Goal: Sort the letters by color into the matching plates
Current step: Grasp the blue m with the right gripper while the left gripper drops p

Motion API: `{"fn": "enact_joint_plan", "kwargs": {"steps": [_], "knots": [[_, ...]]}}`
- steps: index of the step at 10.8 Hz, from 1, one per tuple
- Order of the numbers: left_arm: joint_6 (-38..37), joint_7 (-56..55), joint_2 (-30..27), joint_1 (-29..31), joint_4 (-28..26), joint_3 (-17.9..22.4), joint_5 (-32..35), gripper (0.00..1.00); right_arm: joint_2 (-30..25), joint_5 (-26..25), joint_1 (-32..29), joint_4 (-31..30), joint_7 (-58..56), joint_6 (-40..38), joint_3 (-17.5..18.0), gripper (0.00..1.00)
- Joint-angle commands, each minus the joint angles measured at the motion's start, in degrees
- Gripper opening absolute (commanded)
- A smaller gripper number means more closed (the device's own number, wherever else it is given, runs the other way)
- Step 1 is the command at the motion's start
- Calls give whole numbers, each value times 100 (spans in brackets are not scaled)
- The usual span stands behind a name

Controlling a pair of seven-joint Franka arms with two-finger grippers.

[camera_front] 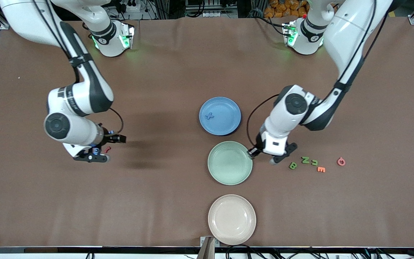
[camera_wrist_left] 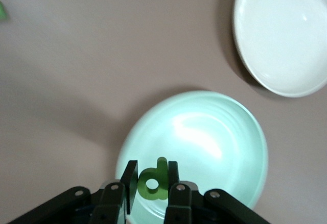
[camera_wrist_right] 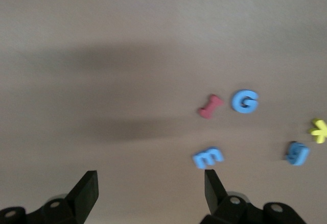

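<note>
Beige plate (camera_front: 231, 219), green plate (camera_front: 229, 163), blue plate (camera_front: 220, 116)

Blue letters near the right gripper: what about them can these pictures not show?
- Front view: right gripper and its arm hide most of the blue letters there; only the red letter and a bit of blue peek out.
- Right wrist view: blue G reads clearly; the blue letter beside the yellow piece is too blurred to read.

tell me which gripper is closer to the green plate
Left. The left gripper is over the rim of the green plate, shut on a green letter. The right gripper is open, well above the table toward the right arm's end, well away from that plate.
</note>
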Motion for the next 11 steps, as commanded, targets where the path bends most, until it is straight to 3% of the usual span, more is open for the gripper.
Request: {"fn": "enact_joint_plan", "kwargs": {"steps": [1, 2, 3, 5, 9, 11], "knots": [[-26, -840, 563, -670, 793, 228, -51, 0, -573, -103, -583, -1308, -1104, 596, 104, 90], [-26, -981, 589, -855, 882, 411, -34, 45, -600, -103, -750, -1765, -1420, 1165, 87, 90], [-26, -930, 572, -979, 865, 648, 71, 99, -592, -103, -821, -2135, -1649, 1745, 78, 90], [-383, -773, 528, -945, 838, 799, 290, 100, -531, -129, -822, -2411, -1792, 2277, 34, 90], [-1254, -183, 546, -164, 830, 861, 327, 100, -382, -445, -804, -2578, -1801, 2690, 34, 73], [-1693, -288, 563, 30, 821, 948, 318, 100, -250, -507, -796, -2578, -1801, 2884, 34, 72]]}}
